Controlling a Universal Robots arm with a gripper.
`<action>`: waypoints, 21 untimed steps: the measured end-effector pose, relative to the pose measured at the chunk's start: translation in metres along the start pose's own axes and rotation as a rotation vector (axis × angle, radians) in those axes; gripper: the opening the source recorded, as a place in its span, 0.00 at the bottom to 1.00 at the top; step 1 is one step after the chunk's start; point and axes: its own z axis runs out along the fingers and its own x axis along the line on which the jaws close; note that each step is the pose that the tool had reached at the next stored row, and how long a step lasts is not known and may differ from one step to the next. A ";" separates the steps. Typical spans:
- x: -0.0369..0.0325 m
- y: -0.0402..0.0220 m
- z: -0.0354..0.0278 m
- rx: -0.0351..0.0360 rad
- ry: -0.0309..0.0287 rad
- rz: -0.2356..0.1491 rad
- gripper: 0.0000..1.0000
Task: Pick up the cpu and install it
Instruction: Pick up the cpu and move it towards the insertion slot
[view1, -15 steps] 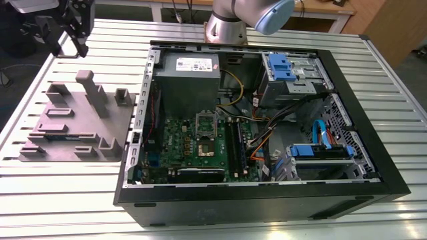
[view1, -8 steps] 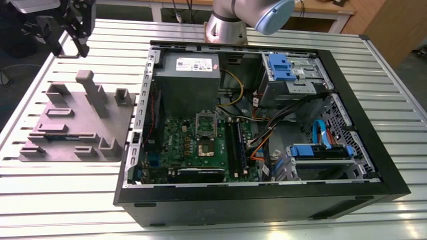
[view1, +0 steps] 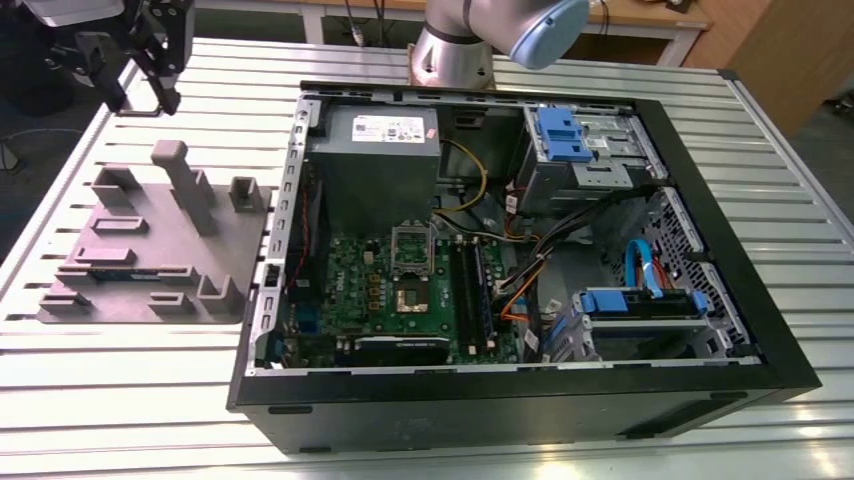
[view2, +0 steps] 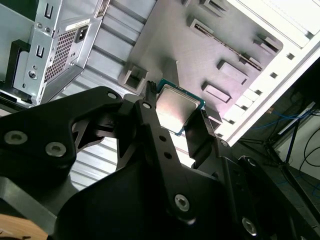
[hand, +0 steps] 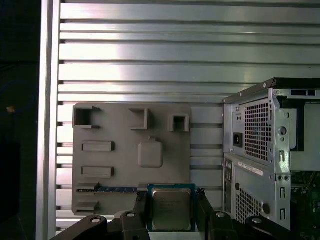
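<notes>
The cpu (hand: 171, 209), a small square chip with a silvery metal top, sits clamped between the two black fingers of my gripper (hand: 171, 205), which is shut on it. The second wrist view also has the cpu (view2: 176, 106) in the gripper (view2: 175, 111). Below it lies the grey moulded tray (hand: 125, 125). In the exterior view the gripper (view1: 144, 92) hangs high over the table's far corner on that view's left, beyond the tray (view1: 140, 235) and apart from the open computer case (view1: 534, 395). The motherboard socket (view1: 411, 296) lies inside the case.
A memory stick (hand: 117, 189) lies in a slot of the tray. Inside the case are the grey power supply (view1: 380, 130), blue drive brackets (view1: 641, 300) and loose cables (view1: 534, 270). The slatted metal table (view1: 134, 400) runs around the case.
</notes>
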 end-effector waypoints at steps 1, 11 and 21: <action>-0.0002 0.0000 0.0000 -0.0001 0.0000 0.000 0.47; -0.0026 0.0000 0.0000 0.0000 0.0000 0.000 0.47; -0.0049 0.0000 0.0001 -0.0001 0.0000 0.000 0.47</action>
